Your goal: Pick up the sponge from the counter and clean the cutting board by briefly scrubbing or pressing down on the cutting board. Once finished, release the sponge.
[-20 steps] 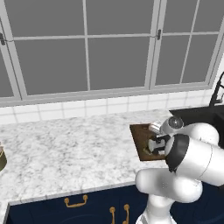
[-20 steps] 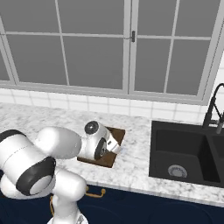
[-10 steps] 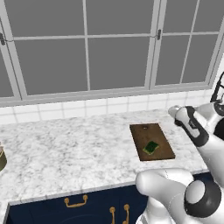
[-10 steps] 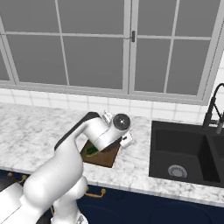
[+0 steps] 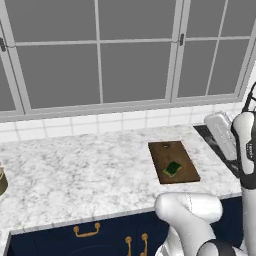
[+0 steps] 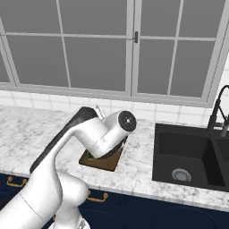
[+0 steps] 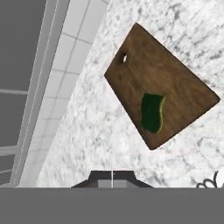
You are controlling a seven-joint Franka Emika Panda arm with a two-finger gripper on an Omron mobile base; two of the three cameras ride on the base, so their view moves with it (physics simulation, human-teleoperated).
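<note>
The dark brown cutting board (image 5: 173, 161) lies on the marbled counter (image 5: 75, 175), its small hole toward the tiled wall. The green sponge (image 5: 173, 168) with a yellow edge rests free on the board's near half, also plain in the hand view as sponge (image 7: 152, 112) on board (image 7: 162, 83). My gripper (image 7: 112, 178) hovers well above them, its fingertips pressed together and holding nothing. In the right base view my arm covers most of the board (image 6: 105, 162); a sliver of sponge (image 6: 91, 156) peeks out at its left.
A black sink (image 6: 188, 156) with a dark faucet (image 6: 218, 112) is set into the counter right of the board. White tiles and large windows back the counter. A round object (image 5: 2, 182) sits at the far left edge. Navy cabinets with gold handles (image 5: 86, 232) run below.
My arm has lifted off the board and swung up and to the right. The sponge stays lying on the board, now uncovered in the left base view.
</note>
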